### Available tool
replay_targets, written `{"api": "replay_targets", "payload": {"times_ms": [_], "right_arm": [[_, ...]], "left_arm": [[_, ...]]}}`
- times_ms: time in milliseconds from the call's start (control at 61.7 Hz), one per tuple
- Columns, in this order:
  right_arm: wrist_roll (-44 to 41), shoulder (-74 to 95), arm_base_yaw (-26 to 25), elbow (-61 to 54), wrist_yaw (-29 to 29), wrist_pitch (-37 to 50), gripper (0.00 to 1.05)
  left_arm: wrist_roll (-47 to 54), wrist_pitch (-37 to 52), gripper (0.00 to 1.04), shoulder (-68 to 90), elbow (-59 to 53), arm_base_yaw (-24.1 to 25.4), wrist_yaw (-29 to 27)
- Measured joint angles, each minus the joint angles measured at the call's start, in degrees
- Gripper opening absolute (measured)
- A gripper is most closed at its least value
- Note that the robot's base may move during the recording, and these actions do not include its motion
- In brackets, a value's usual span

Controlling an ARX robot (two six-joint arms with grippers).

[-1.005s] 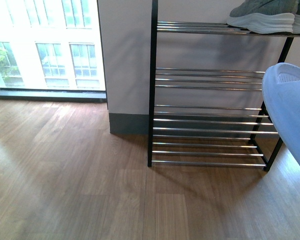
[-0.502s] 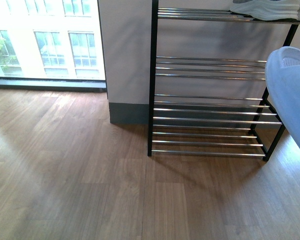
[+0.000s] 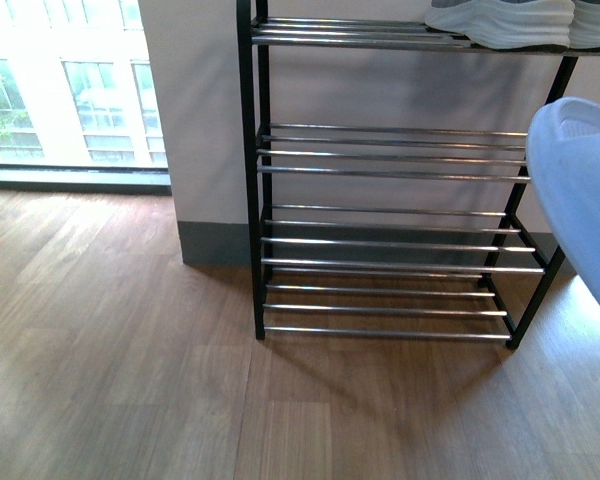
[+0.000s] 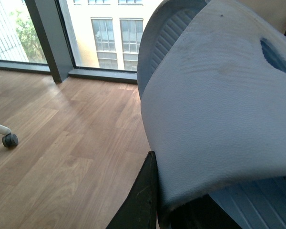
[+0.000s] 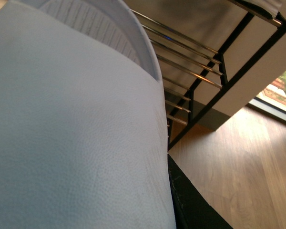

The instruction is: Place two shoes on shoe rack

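Two grey sneakers with white soles, one beside the other, stand on the top shelf of the black-framed shoe rack with chrome bars. In the left wrist view my left gripper is shut on a light blue slipper, one dark finger pressed against its edge. My right gripper is shut on another light blue slipper, with a black finger alongside it and the rack's bars just beyond. A light blue slipper fills the front view's right edge, in front of the rack's right end.
Wood floor stretches in front of the rack. A white wall pillar with a grey skirting stands left of the rack, with a floor-level window further left. A chair castor rests on the floor in the left wrist view.
The front view has swung to the right, so the rack now sits further left in it. The slipper stays at the right edge.
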Motion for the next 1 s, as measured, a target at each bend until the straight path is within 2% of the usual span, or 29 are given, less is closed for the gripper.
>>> {"api": "replay_targets", "payload": {"times_ms": [1005], "right_arm": [[0.2, 0.0, 0.1, 0.1, 0.2, 0.0, 0.02]], "left_arm": [[0.1, 0.0, 0.02, 0.0, 0.0, 0.0, 0.0]]}}
